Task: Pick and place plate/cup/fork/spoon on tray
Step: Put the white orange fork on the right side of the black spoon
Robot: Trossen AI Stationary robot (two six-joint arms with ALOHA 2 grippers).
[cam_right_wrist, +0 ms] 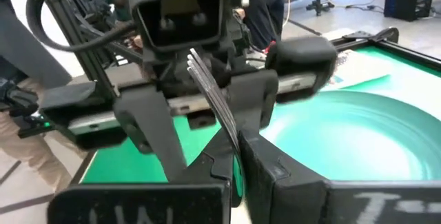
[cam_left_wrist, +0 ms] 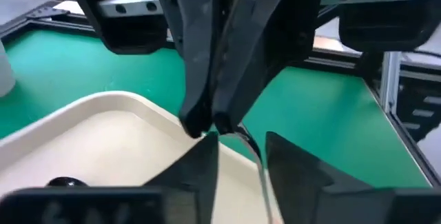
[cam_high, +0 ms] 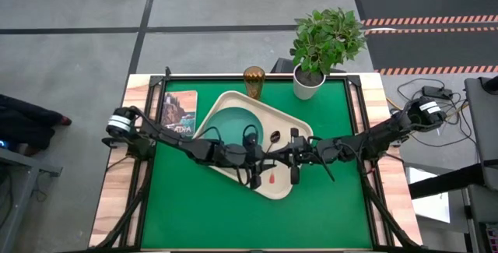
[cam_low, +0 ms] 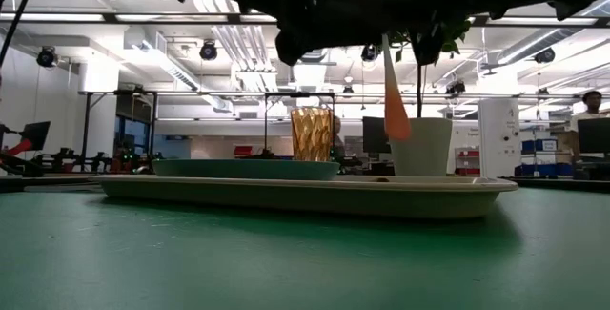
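Green surface (cam_high: 334, 206) ringed by a black frame, with a bright open hall behind. Near the middle, set at a slant, the cream tray (cam_low: 286, 196). On its left part, the teal plate (cam_high: 229, 125); just beside the plate, on bare tray, the dark spoon (cam_high: 274, 136). Off the tray, close to its far corner, the amber cup (cam_high: 254, 81) standing upright, next to a white plant pot (cam_high: 308, 86). To the tray's left, a picture-covered book (cam_high: 179, 113) lying flat.

Above the tray's near part, both arms meeting tip to tip. Right end effector (cam_right_wrist: 234, 148) pinched tight on the fork (cam_low: 394, 100) — silver tines poking up between the fingers in the right wrist view, red-pink handle hanging nearly straight down in the low view, clear of the tray floor. Left end effector (cam_left_wrist: 240, 141) directly facing it, fingers slightly open and gripping nothing, one on either side of the right one's closed tips.
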